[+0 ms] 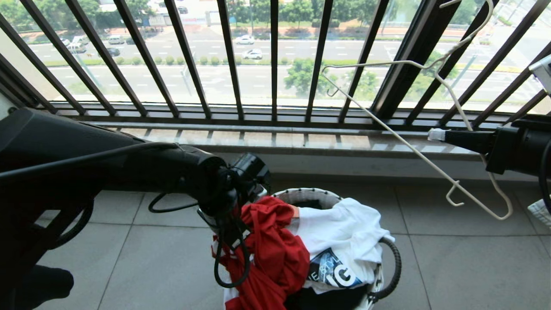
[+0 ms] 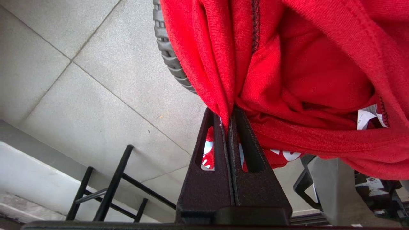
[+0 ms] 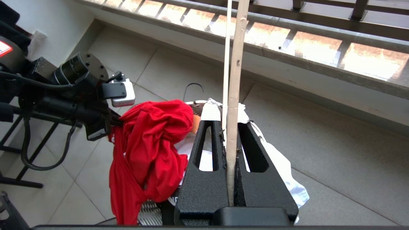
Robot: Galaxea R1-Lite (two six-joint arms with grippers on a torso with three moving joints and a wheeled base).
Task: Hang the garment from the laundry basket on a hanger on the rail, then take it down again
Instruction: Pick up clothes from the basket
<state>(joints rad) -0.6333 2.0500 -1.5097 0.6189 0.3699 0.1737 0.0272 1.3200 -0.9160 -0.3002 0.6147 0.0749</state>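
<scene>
The garment [image 1: 271, 249], a crumpled red T-shirt, hangs partly lifted over the near left side of the laundry basket [image 1: 308, 196]. My left gripper [image 2: 227, 112] is shut on a fold of the garment [image 2: 287, 80], and white lettering shows behind its fingers. In the head view the left wrist hides those fingers. At the right, my right gripper [image 1: 437, 134] is held up, shut on the thin white wire hanger [image 1: 413, 149]. The hanger [image 3: 236, 64] runs straight through the closed right gripper [image 3: 228, 113]. The rail is out of view.
A white T-shirt [image 1: 344, 232] with dark print fills the basket's right side, over something black. A black loop handle [image 1: 394, 267] sticks out on the right. The dark barred window railing [image 1: 273, 64] and stone sill [image 1: 275, 142] stand behind. Grey floor tiles [image 1: 452, 258] surround the basket.
</scene>
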